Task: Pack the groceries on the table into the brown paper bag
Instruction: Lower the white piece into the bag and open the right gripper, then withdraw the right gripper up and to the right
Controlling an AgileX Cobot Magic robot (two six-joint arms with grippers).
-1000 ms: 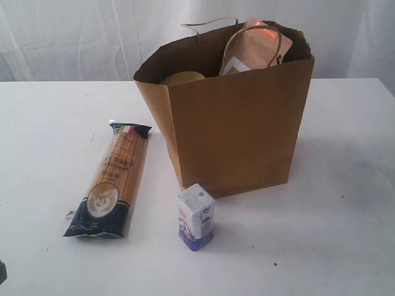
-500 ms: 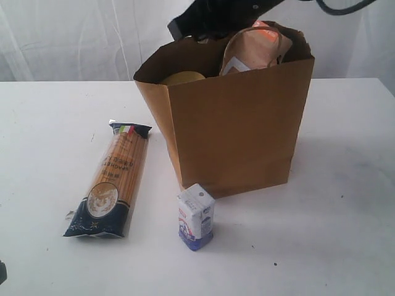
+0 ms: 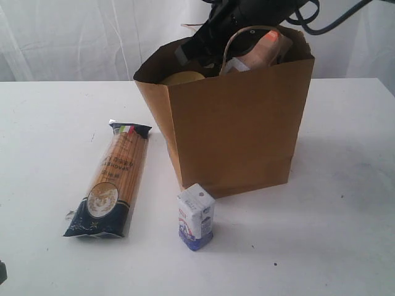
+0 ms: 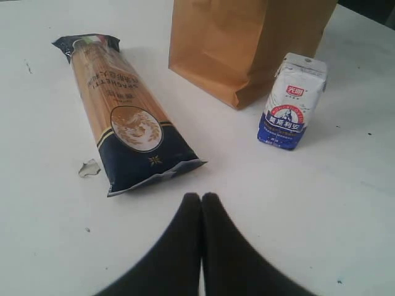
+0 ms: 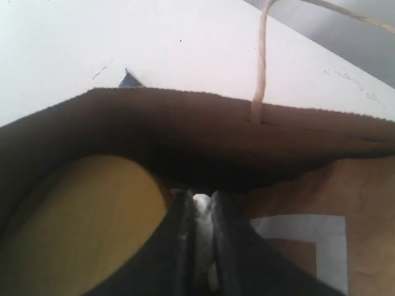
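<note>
The right arm (image 3: 244, 18) is coming down into the mouth of the brown paper bag (image 3: 241, 123). Its right hand (image 5: 199, 259) is pinching a small white lump (image 5: 201, 216) beside the yellow-lidded jar (image 5: 80, 228). The brown orange-labelled pouch (image 3: 265, 52) is resting inside the right side of the bag.

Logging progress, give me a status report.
Left gripper shut, empty, above table. Right gripper shut on small white lump, inside brown paper bag. Spaghetti packet, blue-white carton on table. Nothing blocking.
</note>
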